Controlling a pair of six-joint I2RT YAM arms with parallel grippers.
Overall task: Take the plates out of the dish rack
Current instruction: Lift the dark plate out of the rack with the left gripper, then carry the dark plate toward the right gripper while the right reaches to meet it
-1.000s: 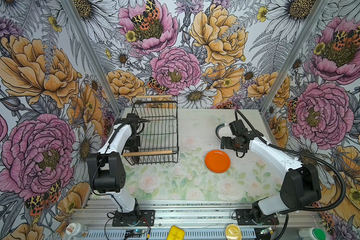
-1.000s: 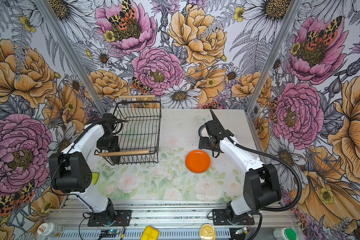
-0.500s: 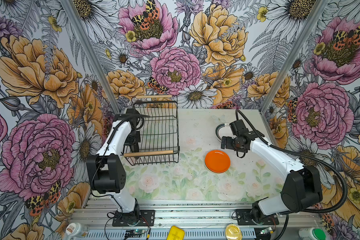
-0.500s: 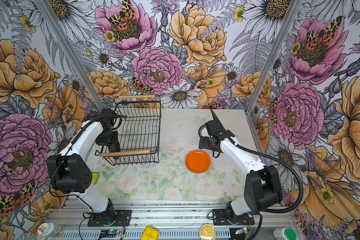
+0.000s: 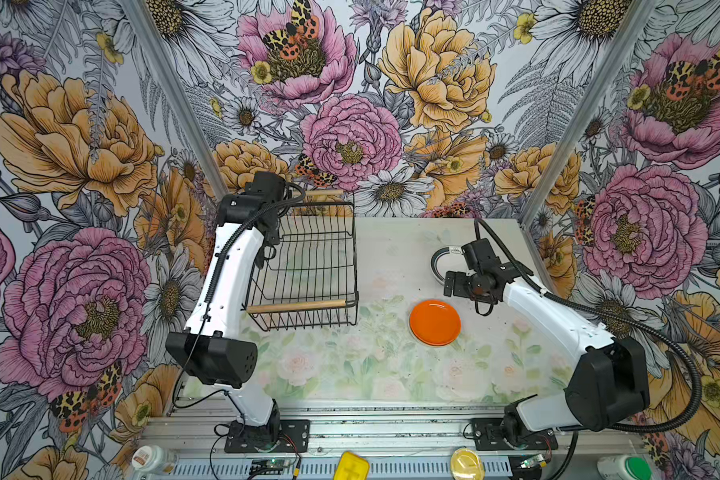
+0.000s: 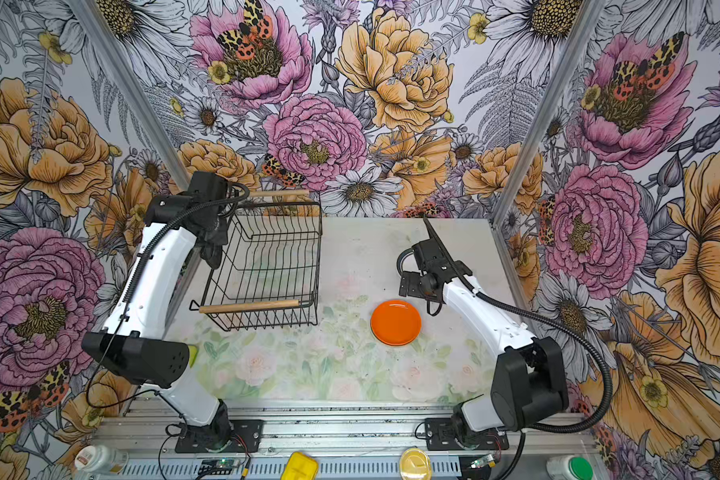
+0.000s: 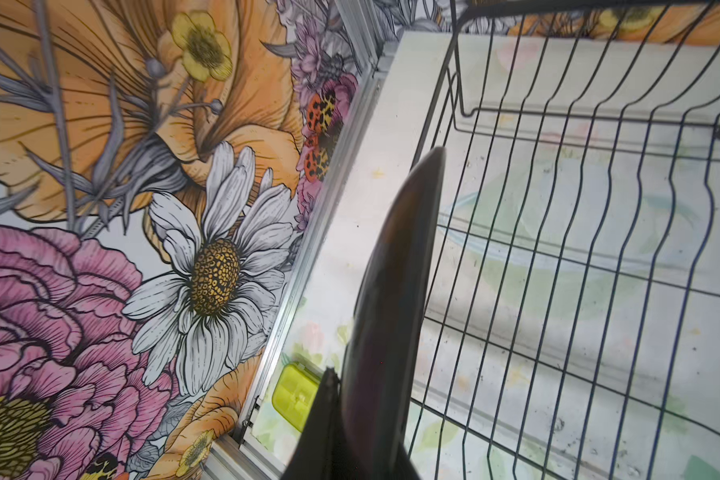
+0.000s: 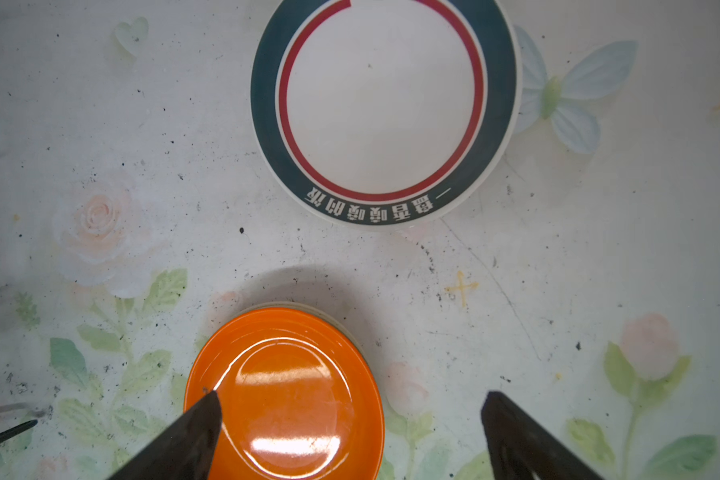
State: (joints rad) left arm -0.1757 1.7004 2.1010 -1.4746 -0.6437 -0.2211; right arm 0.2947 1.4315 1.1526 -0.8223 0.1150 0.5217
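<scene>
Floral table (image 5: 391, 374), left gripper (image 7: 341, 399) pinching black plate (image 7: 395, 291) by dish rack (image 5: 308, 307), right gripper (image 8: 352, 399) wide over orange plate (image 8: 292, 395)

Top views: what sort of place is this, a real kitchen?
Probably a robot test booth, not a kitchen: floral-printed wall panels enclose a pale flowered table, and two white robot arms are bolted to a grey aluminium rail.
</scene>
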